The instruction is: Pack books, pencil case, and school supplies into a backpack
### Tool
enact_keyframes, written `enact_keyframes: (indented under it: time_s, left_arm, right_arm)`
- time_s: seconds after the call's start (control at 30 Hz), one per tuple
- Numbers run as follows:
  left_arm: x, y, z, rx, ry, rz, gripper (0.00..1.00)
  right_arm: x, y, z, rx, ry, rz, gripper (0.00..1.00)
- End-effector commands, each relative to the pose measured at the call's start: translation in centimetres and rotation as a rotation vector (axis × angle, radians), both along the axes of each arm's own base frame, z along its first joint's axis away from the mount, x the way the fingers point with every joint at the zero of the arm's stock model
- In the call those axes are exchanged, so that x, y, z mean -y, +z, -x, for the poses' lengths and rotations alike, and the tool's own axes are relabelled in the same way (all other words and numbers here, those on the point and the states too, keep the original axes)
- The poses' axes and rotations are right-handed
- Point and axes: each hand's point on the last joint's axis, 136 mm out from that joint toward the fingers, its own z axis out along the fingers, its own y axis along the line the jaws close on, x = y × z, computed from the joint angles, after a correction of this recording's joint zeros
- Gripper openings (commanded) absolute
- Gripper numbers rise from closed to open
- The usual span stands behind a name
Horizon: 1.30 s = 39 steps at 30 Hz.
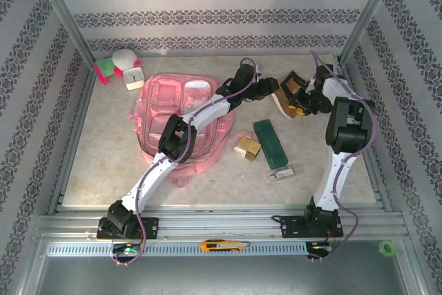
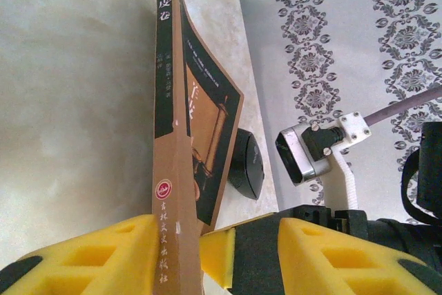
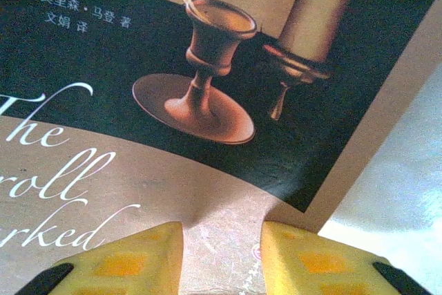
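The book stands on edge off the table, its tan spine between my left gripper's yellow pads, which stand open around it. Its dark cover with a goblet picture lies close under my right gripper, whose pads are closing on the book's lower edge from both sides. From above, both grippers, left and right, meet at the book, right of the pink backpack. The green pencil case, gold boxes and a silver gadget lie on the table.
A white clock and a plush toy sit at the back left corner. A black oval object rests behind the book. A utility knife lies on the front rail, a green tape roll at far right.
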Motion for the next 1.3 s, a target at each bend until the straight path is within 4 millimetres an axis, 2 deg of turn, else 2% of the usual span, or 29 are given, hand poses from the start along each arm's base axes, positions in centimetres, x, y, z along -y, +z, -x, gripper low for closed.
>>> enact_keyframes:
  time_s: [0.0, 0.1, 0.2, 0.33, 0.4, 0.47, 0.6, 0.73, 0.9, 1.0, 1.1, 1.27]
  left_arm:
    - [3.0, -0.2, 2.7, 0.005, -0.103, 0.044, 0.48]
    - [2.7, -1.4, 2.6, 0.012, -0.094, -0.002, 0.48]
    - [3.3, -1.3, 2.7, 0.023, -0.116, 0.043, 0.48]
    - [4.3, 0.0, 3.3, 0.032, -0.147, 0.116, 0.47]
    - [4.7, 1.3, 4.0, 0.062, -0.167, 0.119, 0.47]
    - [4.8, 1.8, 4.4, 0.075, -0.171, 0.093, 0.48]
    - [4.2, 1.0, 4.9, 0.08, -0.159, 0.033, 0.47]
    - [3.9, 0.3, 6.1, 0.054, -0.184, 0.053, 0.47]
    - [1.6, -0.2, 7.9, 0.065, -0.158, -0.016, 0.47]
    - [0.4, -1.0, 9.2, 0.045, -0.158, -0.048, 0.46]
    - [-1.3, -2.2, 10.0, 0.001, -0.121, -0.112, 0.46]
    - [-5.0, -3.4, 9.7, 0.018, -0.048, -0.341, 0.48]
  right_arm:
    - [-3.2, -2.0, 1.2, -0.079, 0.049, -0.094, 0.35]
    - [-3.4, -1.8, 1.0, -0.072, 0.052, -0.099, 0.34]
    - [-3.6, -1.7, 0.9, -0.068, 0.059, -0.109, 0.34]
    - [-4.0, -1.6, 0.8, -0.064, 0.066, -0.122, 0.33]
    - [-4.1, -1.6, 0.8, -0.064, 0.068, -0.127, 0.33]
    - [-4.3, -1.5, 0.9, -0.062, 0.07, -0.135, 0.32]
    - [-4.8, -1.1, 1.4, -0.054, 0.077, -0.146, 0.32]
    - [-5.6, -0.7, 1.7, -0.044, 0.091, -0.171, 0.32]
    - [-7.0, -0.3, 2.9, -0.048, 0.123, -0.167, 0.31]
    - [-8.0, -0.6, 4.1, -0.073, 0.141, -0.175, 0.31]
    - [-8.6, 0.0, 5.3, -0.075, 0.155, -0.155, 0.32]
    - [-6.8, 3.2, 6.3, -0.043, 0.163, -0.036, 0.41]
